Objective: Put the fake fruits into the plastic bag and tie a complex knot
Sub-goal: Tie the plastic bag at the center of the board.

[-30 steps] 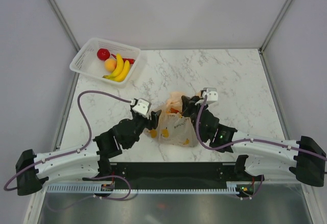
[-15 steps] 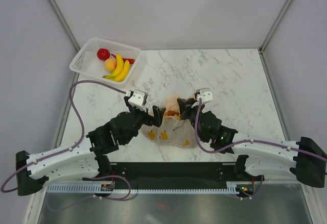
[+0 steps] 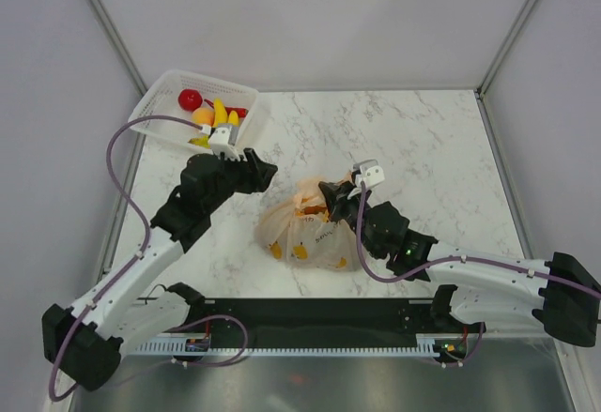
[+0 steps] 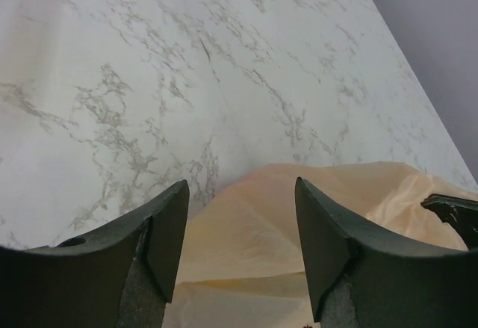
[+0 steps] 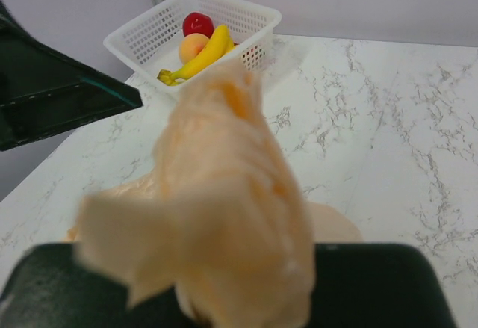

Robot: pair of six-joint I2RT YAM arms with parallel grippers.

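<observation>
The peach plastic bag (image 3: 305, 234) lies on the marble table (image 3: 413, 140), its top bunched up. My right gripper (image 3: 328, 193) is shut on that bunched top (image 5: 224, 216); the fingers themselves are visible from above. The knot is out of view. My left gripper (image 3: 266, 168) hangs open and empty, up and to the left of the bag and apart from it. In the left wrist view the bag (image 4: 299, 223) lies below the spread fingers (image 4: 168, 231). Fake fruits sit in the basket: a red apple (image 3: 191, 99), a peach (image 3: 203, 115) and bananas (image 3: 222, 114).
The white lattice basket (image 3: 155, 112) stands at the back left corner, close behind the left wrist. It also shows in the right wrist view as the basket (image 5: 250, 18). Grey walls close off the table on three sides.
The left gripper let go of the bag and swung up and left, toward the basket. The right gripper kept its hold and shifted slightly left, and the bag slumped.
</observation>
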